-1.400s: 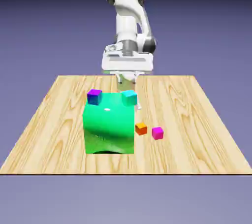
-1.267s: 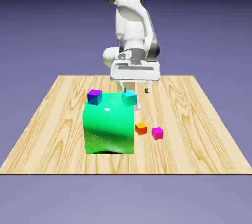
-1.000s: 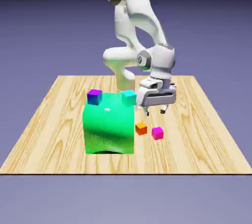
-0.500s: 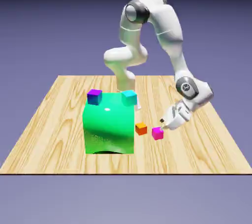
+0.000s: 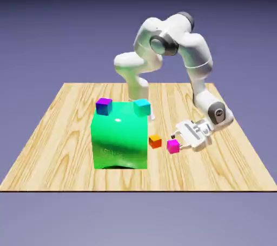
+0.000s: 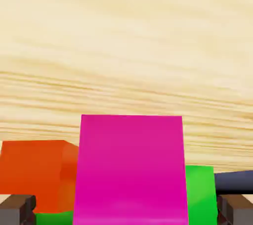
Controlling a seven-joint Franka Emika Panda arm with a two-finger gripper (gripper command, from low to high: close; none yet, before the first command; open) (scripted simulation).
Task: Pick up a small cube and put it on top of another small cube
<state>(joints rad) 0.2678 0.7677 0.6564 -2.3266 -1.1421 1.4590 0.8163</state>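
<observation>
I have the gripper [image 5: 177,140] down low at the table [image 5: 65,131], lying almost flat and pointing toward the exterior view's left. The pink cube [image 5: 173,146] sits on the wood right at its fingertips, with the orange cube [image 5: 155,141] just beside it at about 10 o'clock. In the hand view the pink cube [image 6: 131,169] fills the middle of the bottom edge, and a grey fingertip [image 6: 17,208] shows at each lower corner, well out from the cube's sides. So the jaws stand wide apart around the cube and I see no contact with it; nothing is held.

The big green block [image 5: 120,137] stands at 9 o'clock from the pink cube, well apart from it. On top of the block sit a purple-topped blue cube [image 5: 104,106] at its far left corner and a teal cube [image 5: 142,107] at its far right corner.
</observation>
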